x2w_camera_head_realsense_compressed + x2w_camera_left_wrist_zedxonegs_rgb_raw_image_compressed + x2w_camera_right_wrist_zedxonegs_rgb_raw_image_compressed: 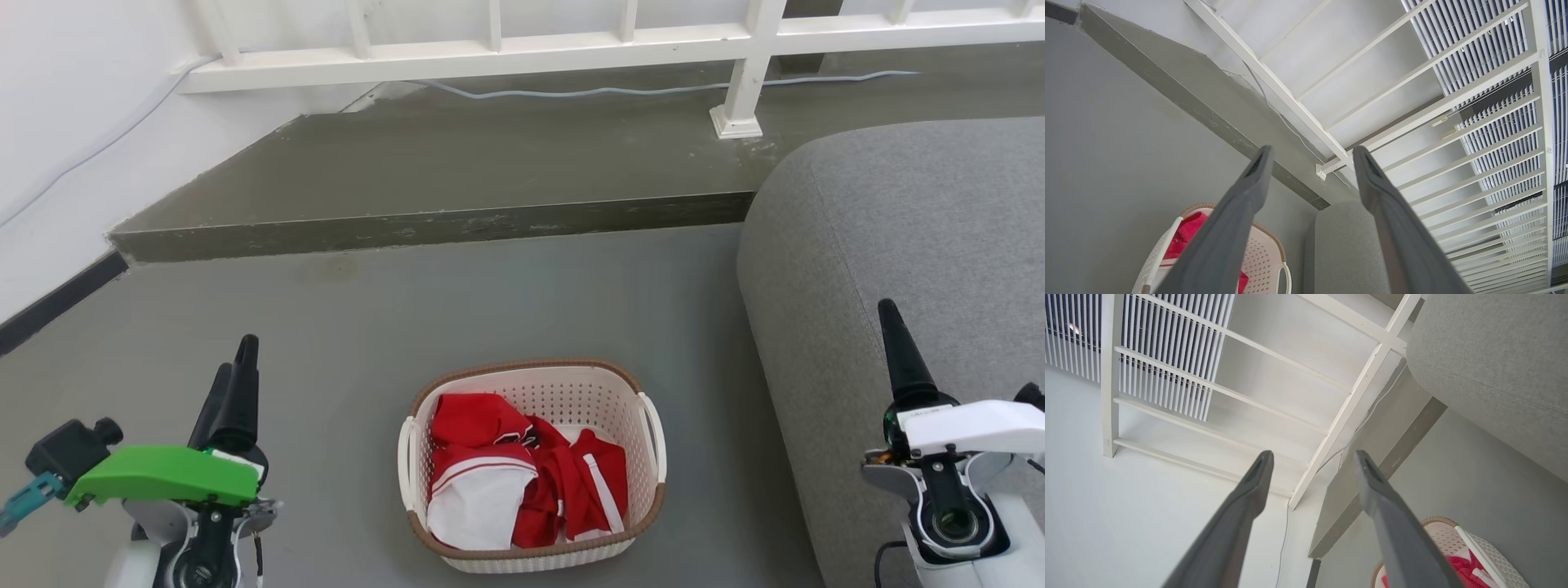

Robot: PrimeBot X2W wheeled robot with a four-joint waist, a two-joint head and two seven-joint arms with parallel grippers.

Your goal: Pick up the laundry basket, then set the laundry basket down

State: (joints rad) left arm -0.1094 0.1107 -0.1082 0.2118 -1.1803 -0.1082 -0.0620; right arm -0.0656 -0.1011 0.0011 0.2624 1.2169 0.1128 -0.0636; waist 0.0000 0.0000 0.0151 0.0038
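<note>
The laundry basket [604, 400], cream-white with a brown woven rim and white side handles, stands on the grey floor at the lower middle of the head view, holding red-and-white clothes [522, 478]. My left gripper [237, 371] hovers to its left, well apart from it, open and empty. My right gripper [894, 327] hangs to the basket's right, over the grey sofa, also open with nothing held. The left wrist view shows my left gripper [1310, 157] with the basket [1263, 255] low behind one finger. In the right wrist view my right gripper [1312, 461] is open, and the basket [1490, 553] sits at the bottom right.
A grey sofa [914, 245] fills the right side, close beside the basket. A raised concrete step [441, 224] runs across behind it, topped by a white railing [571, 45] with a cable [620, 90] along it. A white wall [65, 122] borders the left.
</note>
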